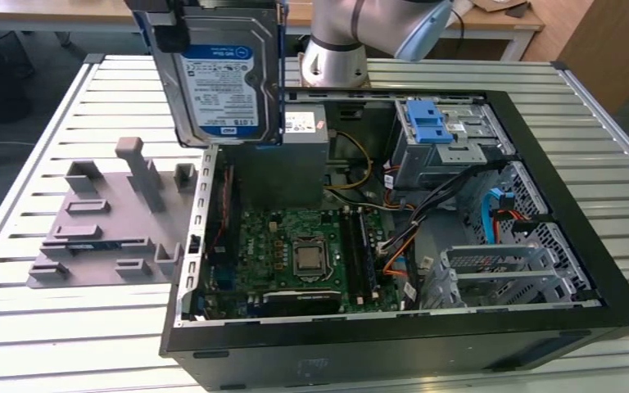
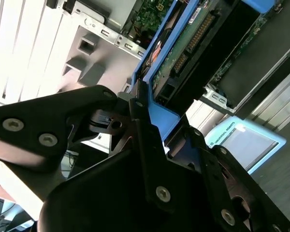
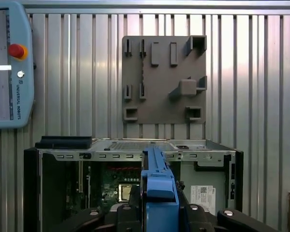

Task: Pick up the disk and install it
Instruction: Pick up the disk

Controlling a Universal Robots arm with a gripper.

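Disk (image 1: 219, 74) hangs clamped in the hand (image 2: 141, 104) above the open computer case (image 1: 576, 321); we judge pickup done, installing not yet done.

In the exterior view you have bright, even light from above: the slatted table (image 1: 30, 327) shines pale, and the grey fixture plate (image 1: 96, 237) casts only soft shadows. The disk (image 1: 219, 82) carries a mild sheen on its label. Inside the computer case (image 1: 402, 348) it turns dim. In the second wrist view the table burns out to white.
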